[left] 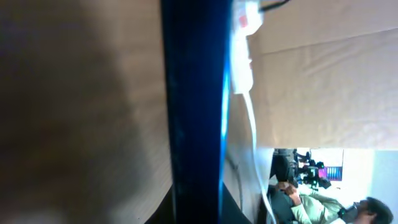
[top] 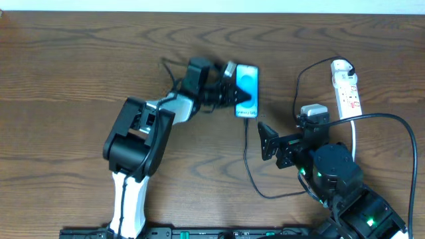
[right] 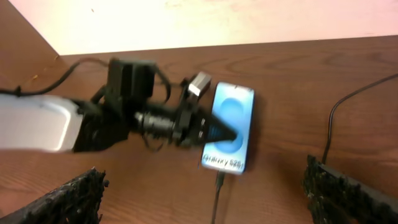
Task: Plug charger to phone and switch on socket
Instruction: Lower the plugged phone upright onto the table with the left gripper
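One text band (right: 222,163) on phone (right: 233,109), legible only from right wrist

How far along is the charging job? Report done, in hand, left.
Done, apparently: the charger reaches the bottom end of the phone, though seating is unclear. In hand: the left hand appears to grip the phone; the right hand is open and empty. Left: switching on the socket, which neither hand is near.
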